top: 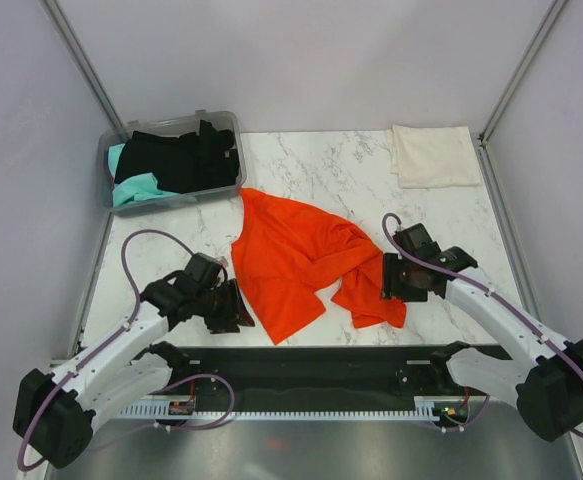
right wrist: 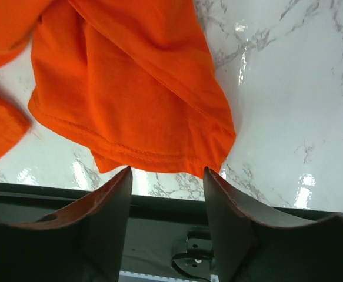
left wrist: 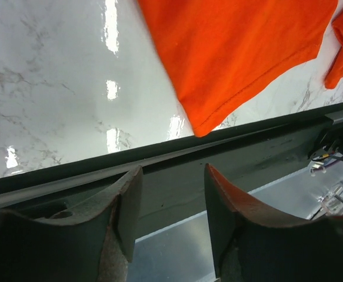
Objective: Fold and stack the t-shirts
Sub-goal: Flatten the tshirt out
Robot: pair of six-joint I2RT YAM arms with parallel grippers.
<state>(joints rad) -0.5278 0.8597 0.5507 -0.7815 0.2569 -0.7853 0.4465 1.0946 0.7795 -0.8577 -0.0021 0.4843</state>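
- Though folded far right of the bin (top: 104, 160), only cream t-shirt (top: 436, 155) done.
- Crumpled, unfolded, near-right of bin: orange-red t-shirt (top: 291, 265).
- Waiting inside bin: black t-shirt (top: 186, 155), teal t-shirt (top: 136, 190).
- Nearer than bin, jaws parted, empty: left gripper (top: 236, 308), right gripper (top: 396, 275).

Orange t-shirt (top: 291, 265) on marble table (top: 321, 165)

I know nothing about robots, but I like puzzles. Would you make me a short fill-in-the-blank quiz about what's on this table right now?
1. The crumpled t-shirt in the middle of the table is coloured ____.
2. The folded cream t-shirt lies at the table's far ____ corner.
3. The clear bin holds teal cloth and ____ cloth.
4. The left pincer and the right pincer both stand open and hold ____.

Missing words: orange; right; black; nothing.
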